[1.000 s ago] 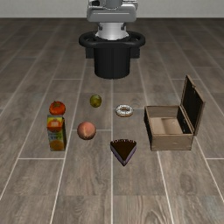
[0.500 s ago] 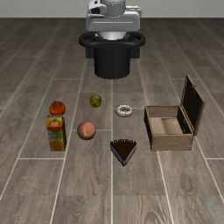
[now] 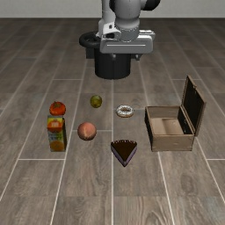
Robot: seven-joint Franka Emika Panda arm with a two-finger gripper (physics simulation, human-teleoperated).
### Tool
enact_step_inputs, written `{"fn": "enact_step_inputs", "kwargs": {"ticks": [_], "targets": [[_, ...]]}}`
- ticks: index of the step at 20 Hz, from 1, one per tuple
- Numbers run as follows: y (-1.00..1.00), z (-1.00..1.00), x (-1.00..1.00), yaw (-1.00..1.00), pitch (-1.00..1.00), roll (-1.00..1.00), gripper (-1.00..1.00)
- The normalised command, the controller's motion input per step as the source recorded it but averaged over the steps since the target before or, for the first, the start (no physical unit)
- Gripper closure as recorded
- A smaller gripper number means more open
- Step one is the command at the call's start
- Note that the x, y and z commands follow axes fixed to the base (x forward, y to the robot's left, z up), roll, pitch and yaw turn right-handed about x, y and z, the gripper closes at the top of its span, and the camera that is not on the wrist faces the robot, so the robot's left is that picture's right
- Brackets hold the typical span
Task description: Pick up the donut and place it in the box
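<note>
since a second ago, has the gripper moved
Yes: the gripper sits lower in the exterior view, now overlapping the black pedestal's top.

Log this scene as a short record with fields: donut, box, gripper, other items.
donut: small pale ring donut, on the plank floor, not held
box: open brown wooden box, lid raised, toward the exterior view's right of the donut, apart
gripper: above the black base, away from the donut
others: red tomato, orange juice carton, round peach, green fruit, dark cake slice

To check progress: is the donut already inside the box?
No, the donut lies on the floor, apart from the open box.
</note>
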Motion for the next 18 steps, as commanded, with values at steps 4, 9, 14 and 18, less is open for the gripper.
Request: {"fn": "enact_step_inputs", "kwargs": {"ticks": [4, 9, 14, 18], "targets": [[0.0, -1.0, 0.0, 0.0, 0.0, 0.0, -1.0], [0.0, -1.0, 0.0, 0.0, 0.0, 0.0, -1.0], [0.0, -1.0, 0.0, 0.0, 0.0, 0.0, -1.0], [0.0, -1.0, 0.0, 0.0, 0.0, 0.0, -1.0]]}}
